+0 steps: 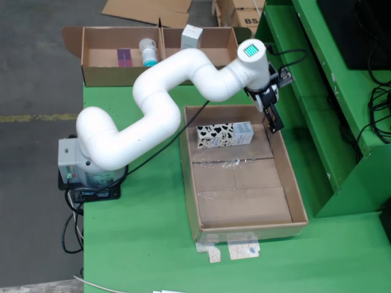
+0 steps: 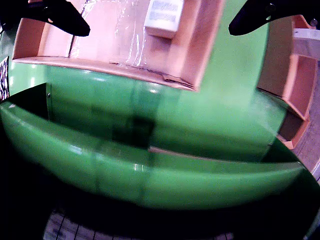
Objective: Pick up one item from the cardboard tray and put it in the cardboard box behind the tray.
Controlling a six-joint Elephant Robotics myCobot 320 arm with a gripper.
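The shallow cardboard tray (image 1: 244, 201) lies on the green table. One item lies in its far part: a black-and-white patterned carton (image 1: 224, 135) on its side. My gripper (image 1: 273, 117) hangs at the tray's far right corner, to the right of the carton and apart from it. In the wrist view my gripper (image 2: 159, 31) is open wide, with both black fingertips (image 2: 60, 17) at the top corners and nothing between them. The carton's pale end (image 2: 164, 17) shows inside the tray (image 2: 200, 45). The cardboard box (image 1: 98, 73) stands behind the tray.
In the box are a purple packet (image 1: 124, 58), a white bottle with a teal lower end (image 1: 148, 52) and a white carton (image 1: 191, 36). A green shelf frame (image 1: 317, 91) rises close on the gripper's right. Paper scraps (image 1: 235, 250) lie before the tray.
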